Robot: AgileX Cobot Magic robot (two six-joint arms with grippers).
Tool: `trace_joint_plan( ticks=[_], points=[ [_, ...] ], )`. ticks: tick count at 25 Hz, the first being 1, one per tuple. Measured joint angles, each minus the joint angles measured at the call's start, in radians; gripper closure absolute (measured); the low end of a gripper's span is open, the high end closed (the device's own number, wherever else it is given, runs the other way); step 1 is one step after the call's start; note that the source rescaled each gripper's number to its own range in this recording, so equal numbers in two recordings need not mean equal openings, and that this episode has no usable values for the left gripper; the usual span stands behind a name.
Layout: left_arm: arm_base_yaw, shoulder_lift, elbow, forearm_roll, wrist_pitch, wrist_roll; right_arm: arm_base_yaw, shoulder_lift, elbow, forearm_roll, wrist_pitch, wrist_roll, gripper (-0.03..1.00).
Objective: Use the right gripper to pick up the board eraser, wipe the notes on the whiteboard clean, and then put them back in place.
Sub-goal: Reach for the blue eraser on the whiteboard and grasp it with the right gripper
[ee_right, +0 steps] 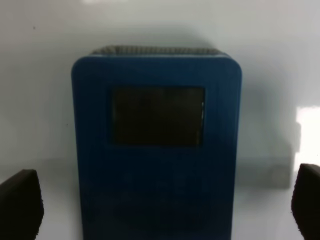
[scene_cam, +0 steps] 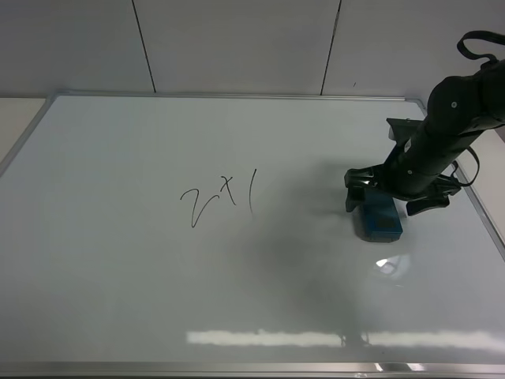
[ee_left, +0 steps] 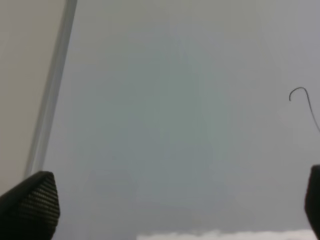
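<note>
The whiteboard (scene_cam: 118, 260) fills most of the exterior view. The notes (scene_cam: 217, 199), thin black strokes reading about "2 x 1", sit left of the middle; one curl of them shows in the left wrist view (ee_left: 302, 97). The teal-blue board eraser (scene_cam: 379, 218) lies flat on the board at the right, and fills the right wrist view (ee_right: 157, 155). My right gripper (scene_cam: 397, 199) is open, its fingertips (ee_right: 19, 202) on either side of the eraser with gaps to both. My left gripper (ee_left: 175, 205) is open and empty over bare board; it is out of the exterior view.
The board's silver frame (scene_cam: 237, 95) runs along the far edge and at the left in the left wrist view (ee_left: 50, 100). A grey panelled wall (scene_cam: 237, 43) stands behind. Glare streaks lie along the board's near edge (scene_cam: 268, 338).
</note>
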Motion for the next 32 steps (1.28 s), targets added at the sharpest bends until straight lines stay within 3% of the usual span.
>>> trace_joint_plan(
  ticks=[1,3,4,24,32],
  points=[
    [0.0,0.0,0.0,0.0,0.0,0.0,0.0,0.0,0.0,0.0,0.007,0.0,0.25],
    [0.0,0.0,0.0,0.0,0.0,0.0,0.0,0.0,0.0,0.0,0.025,0.006,0.8],
    [0.0,0.0,0.0,0.0,0.0,0.0,0.0,0.0,0.0,0.0,0.029,0.015,0.95],
    [0.0,0.0,0.0,0.0,0.0,0.0,0.001,0.0,0.0,0.0,0.06,0.014,0.95],
    [0.0,0.0,0.0,0.0,0.0,0.0,0.076,0.0,-0.112,-0.014,0.249,-0.003,0.95]
  ],
)
